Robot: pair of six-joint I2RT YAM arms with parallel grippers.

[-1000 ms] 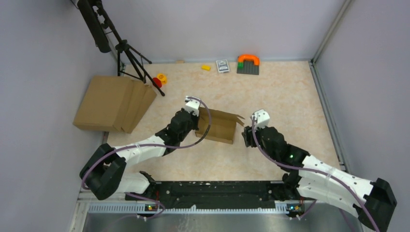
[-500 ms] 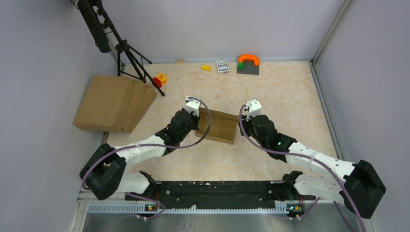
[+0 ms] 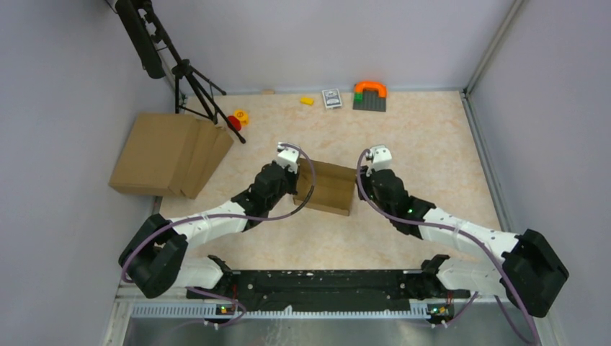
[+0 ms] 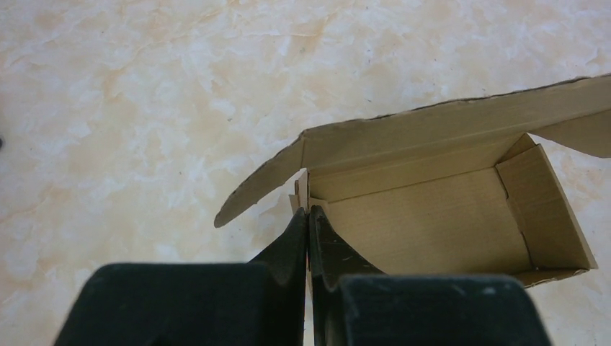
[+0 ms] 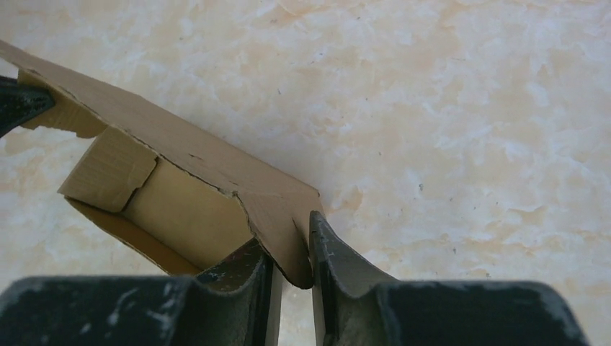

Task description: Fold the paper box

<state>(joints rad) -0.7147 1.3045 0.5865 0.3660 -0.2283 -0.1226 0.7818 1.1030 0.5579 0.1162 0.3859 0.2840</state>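
Box (image 3: 328, 189) sits mid-table (image 3: 432, 144), between both arms, open side up, and the long far flap (image 4: 447, 122) is not folded in yet.

Left tool (image 4: 308, 223): fingers pressed fully together at the box's left far corner. Can't tell if a sliver of wall is pinched between them.

Right tool (image 5: 290, 249): narrow gap, the right-end corner flap (image 5: 277, 209) sits between the fingers and looks gripped.

Step, as I read it: steady the left end, take the right-end flap and tuck it. The next move needs the flap bent inward along its crease without dragging the box, so the left side must hold.

Views: the top camera gives the layout and the cardboard pile (image 3: 166, 153) far left, well apart, but hides the fingertips. The left wrist shows the inside of the box with its end tabs. The right wrist alone shows the flap between the fingers.
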